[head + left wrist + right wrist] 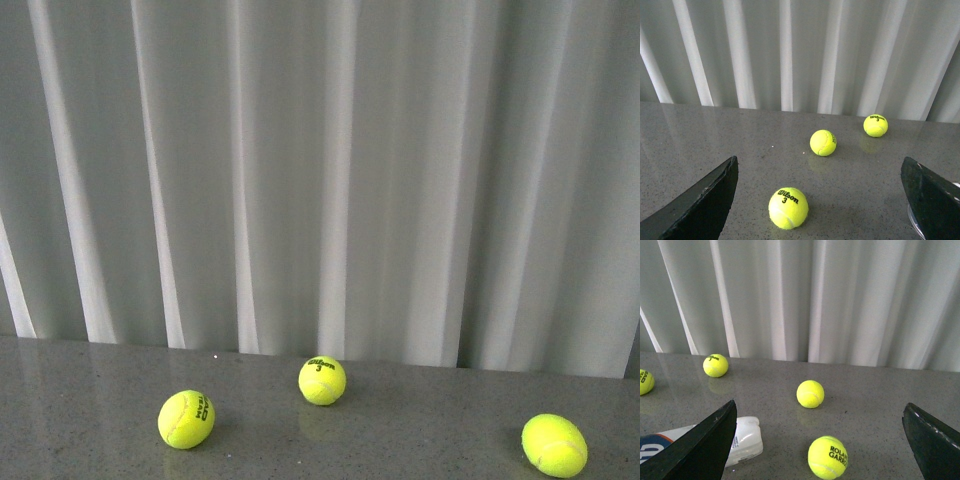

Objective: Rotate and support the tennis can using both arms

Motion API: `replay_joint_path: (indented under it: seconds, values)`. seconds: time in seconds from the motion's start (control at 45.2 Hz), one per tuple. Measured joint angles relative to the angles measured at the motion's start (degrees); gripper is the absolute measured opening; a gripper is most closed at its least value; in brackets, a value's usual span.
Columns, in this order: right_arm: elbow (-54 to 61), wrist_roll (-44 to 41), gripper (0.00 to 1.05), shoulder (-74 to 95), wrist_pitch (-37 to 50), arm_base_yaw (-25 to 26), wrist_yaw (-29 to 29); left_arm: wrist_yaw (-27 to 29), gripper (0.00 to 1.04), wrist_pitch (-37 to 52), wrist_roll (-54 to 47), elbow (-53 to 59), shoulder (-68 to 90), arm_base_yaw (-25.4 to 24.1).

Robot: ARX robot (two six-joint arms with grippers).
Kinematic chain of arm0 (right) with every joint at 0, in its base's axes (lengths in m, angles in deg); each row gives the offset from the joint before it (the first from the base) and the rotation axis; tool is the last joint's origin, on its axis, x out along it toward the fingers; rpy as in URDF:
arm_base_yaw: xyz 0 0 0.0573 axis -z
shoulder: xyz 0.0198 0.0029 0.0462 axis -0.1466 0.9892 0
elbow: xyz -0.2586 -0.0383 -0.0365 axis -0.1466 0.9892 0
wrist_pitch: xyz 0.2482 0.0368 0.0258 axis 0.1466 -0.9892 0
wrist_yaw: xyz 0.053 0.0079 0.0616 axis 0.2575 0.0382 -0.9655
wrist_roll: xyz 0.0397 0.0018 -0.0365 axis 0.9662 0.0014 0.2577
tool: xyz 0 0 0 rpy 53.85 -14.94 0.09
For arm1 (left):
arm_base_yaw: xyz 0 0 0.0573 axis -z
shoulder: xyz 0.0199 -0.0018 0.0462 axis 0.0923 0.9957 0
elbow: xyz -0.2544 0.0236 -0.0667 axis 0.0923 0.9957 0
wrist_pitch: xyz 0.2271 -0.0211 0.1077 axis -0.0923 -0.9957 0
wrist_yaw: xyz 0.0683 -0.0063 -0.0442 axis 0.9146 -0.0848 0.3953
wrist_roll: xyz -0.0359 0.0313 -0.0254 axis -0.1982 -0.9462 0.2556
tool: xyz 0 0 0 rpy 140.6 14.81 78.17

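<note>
The tennis can (744, 440) lies on its side on the grey table (875, 405) in the right wrist view. Its white end shows, and the navy part of the label runs behind one black finger (700, 450). My right gripper (820, 404) is open, with the can just outside that finger. A "Roland Garros" tennis ball (827, 457) lies between the fingers. My left gripper (819, 165) is also open over the table, with a Wilson ball (788, 208) between its fingers. A clear curved rim (912, 221) peeks out beside one finger (935, 200). Neither arm shows in the front view.
Loose yellow-green balls lie on the table: three in the front view (186, 419) (322, 380) (554, 445), others in the wrist views (823, 142) (875, 125) (810, 393) (715, 365). A white pleated curtain (320, 180) closes the table's far edge.
</note>
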Motion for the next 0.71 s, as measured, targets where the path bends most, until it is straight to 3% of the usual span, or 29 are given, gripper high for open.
replay_joint_path:
  seconds: [0.464, 0.552, 0.575, 0.641, 0.707]
  values:
    - [0.00, 0.02, 0.98, 0.00, 0.00, 0.00, 0.00, -0.48, 0.98, -0.37, 0.76, -0.13, 0.33, -0.11]
    - [0.00, 0.00, 0.98, 0.02, 0.00, 0.00, 0.00, -6.91, 0.98, -10.64, 8.72, -4.20, 7.56, -1.49]
    - [0.00, 0.00, 0.98, 0.02, 0.00, 0.02, -0.07, -10.80, 0.98, -10.88, 13.46, -5.27, 12.66, -2.14]
    - [0.00, 0.02, 0.98, -0.07, 0.00, 0.02, 0.00, -16.96, 0.98, -3.78, 24.09, -5.70, 23.23, -3.08]
    - [0.00, 0.02, 0.98, -0.04, 0.00, 0.07, 0.00, -22.29, 0.98, 9.09, 33.33, -7.65, 36.85, -2.95]
